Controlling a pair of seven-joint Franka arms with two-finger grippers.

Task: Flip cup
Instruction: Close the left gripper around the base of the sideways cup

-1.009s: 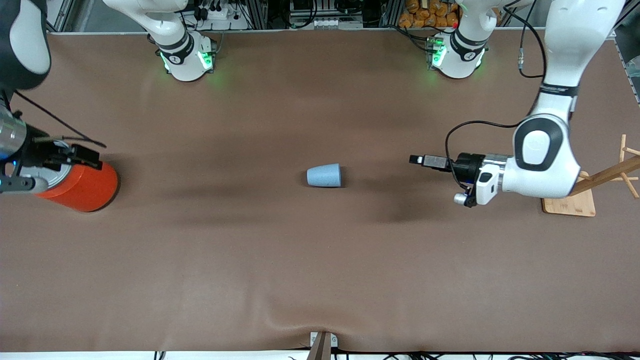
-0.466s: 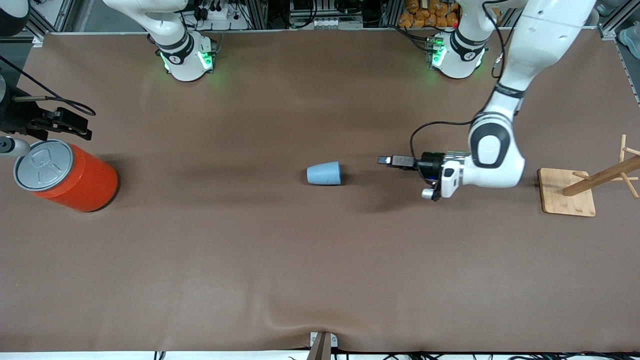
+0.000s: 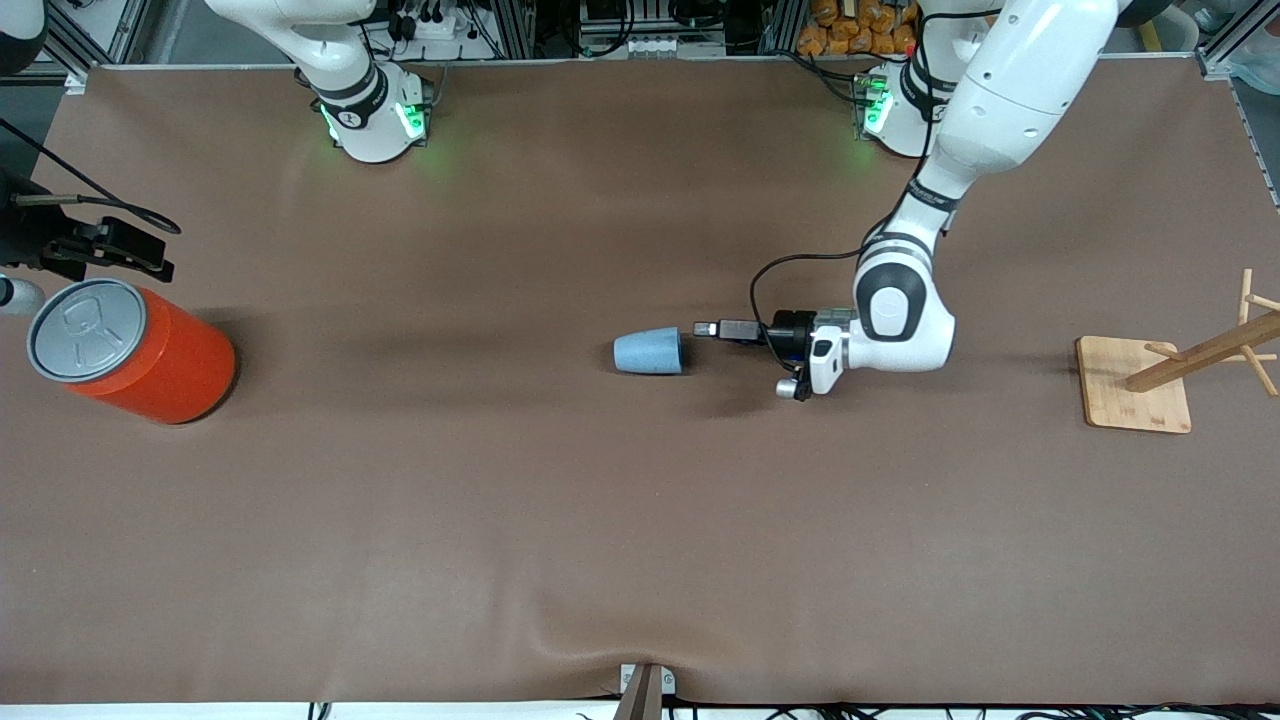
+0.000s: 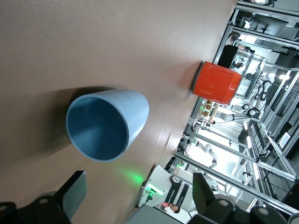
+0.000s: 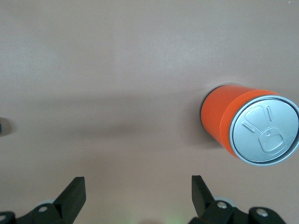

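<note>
The cup (image 3: pixel 648 352), a small light blue tumbler, lies on its side in the middle of the brown table. Its open mouth faces the left arm's end. In the left wrist view the cup (image 4: pixel 105 125) shows its darker blue inside. My left gripper (image 3: pixel 703 330) is low over the table just off the cup's mouth, open and empty, not touching it. In its own view the left gripper (image 4: pixel 138 196) has its jaws wide apart. My right gripper (image 3: pixel 150 258) hangs open and empty beside the orange can at the right arm's end. It also shows in the right wrist view (image 5: pixel 138 193).
A large orange can (image 3: pixel 130 350) with a grey pull-tab lid stands at the right arm's end; it also shows in the right wrist view (image 5: pixel 252 128) and the left wrist view (image 4: pixel 216 83). A wooden rack on a square base (image 3: pixel 1135 400) stands at the left arm's end.
My left gripper has travelled from near the wooden rack toward the cup and now sits at its mouth. My right gripper has drawn back off the can's lid. The cup has not moved.
</note>
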